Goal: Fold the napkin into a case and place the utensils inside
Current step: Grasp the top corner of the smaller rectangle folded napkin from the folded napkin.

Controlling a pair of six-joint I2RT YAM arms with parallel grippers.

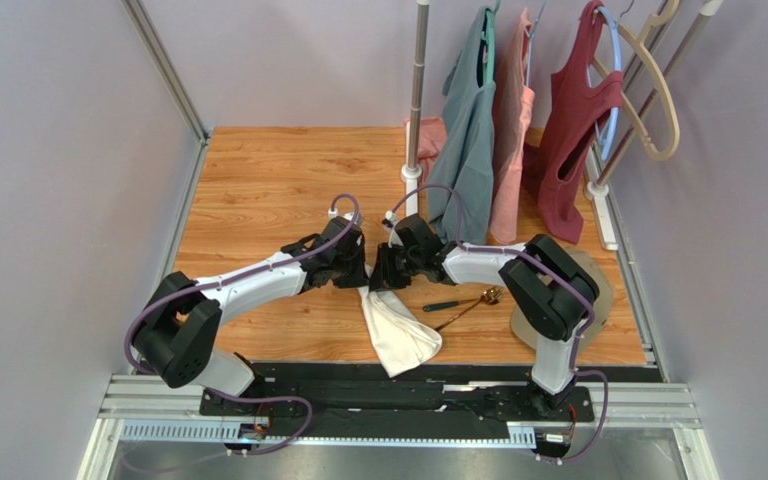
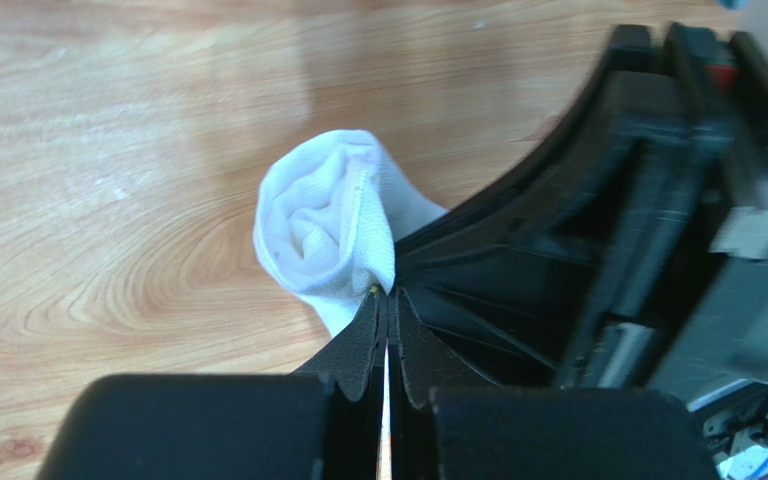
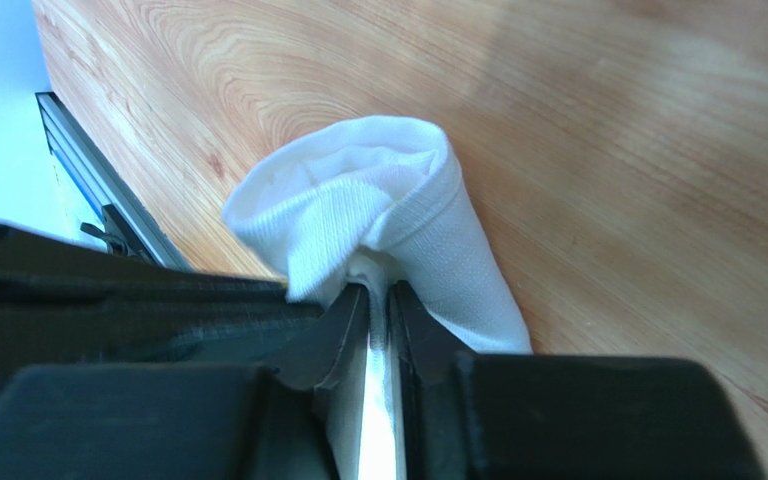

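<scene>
Top external view: the wooden table (image 1: 258, 180) takes up most of the shot, with a rack of hanging clothes (image 1: 478, 130) at the far right. Near the right edge there's a tan round thing (image 1: 603, 285), half hidden, so can't tell what it is.

The left arm (image 1: 248, 280) and the right arm (image 1: 548, 290) both reach in and meet nose to nose around the middle of the table.

The white napkin (image 1: 398, 335) hangs from where they meet. It trails toward the near edge in a loose rolled-up bundle, and its near end lies on the wood by the black rail.

The left gripper (image 2: 388, 300) has its fingers pressed together, pinching a bit of the cloth, which bunches up into a little puff just past the tips. The right gripper (image 3: 378, 300) is clamped on the cloth too; there's only a thin slit between its fingers, and that's filled with white fabric.

The utensils (image 1: 463, 303) are lying flat on the table just right of the napkin, one handle end touching it, gold heads pointing right.
</scene>
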